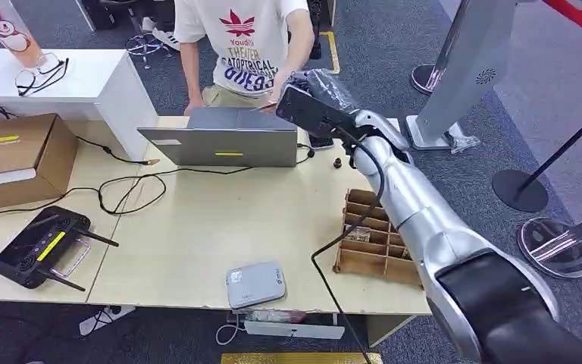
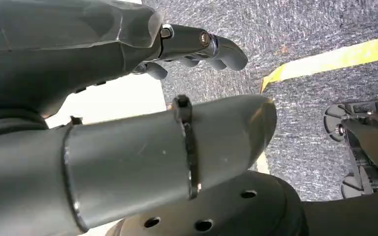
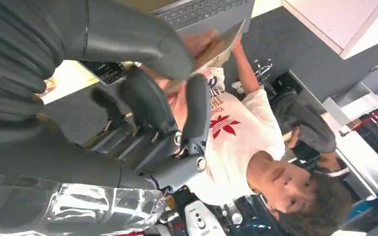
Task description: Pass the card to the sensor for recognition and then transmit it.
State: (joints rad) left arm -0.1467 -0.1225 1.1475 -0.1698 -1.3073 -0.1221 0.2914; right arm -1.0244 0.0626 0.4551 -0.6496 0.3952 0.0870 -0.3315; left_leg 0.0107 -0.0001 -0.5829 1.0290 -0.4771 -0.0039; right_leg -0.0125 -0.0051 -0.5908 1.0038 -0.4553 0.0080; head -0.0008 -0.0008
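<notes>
My right hand (image 1: 307, 102) reaches over the far edge of the table, just past the laptop. In the right wrist view its thumb and fingers (image 3: 150, 101) pinch a thin tan card (image 3: 222, 40). A person (image 1: 242, 45) in a white T-shirt stands behind the laptop, and the person's hand (image 3: 203, 40) touches the same card. The grey card sensor (image 1: 255, 283) lies flat near the table's front edge, far from the card. My left hand (image 2: 197, 44) hangs over the carpet, fingers apart and holding nothing.
An open laptop (image 1: 220, 136) stands at the back of the table (image 1: 197, 227). A cardboard divider tray (image 1: 371, 235) sits under my right arm. On the left are a cardboard box (image 1: 15, 155) and a black remote controller. Stanchion bases (image 1: 519, 189) stand at right.
</notes>
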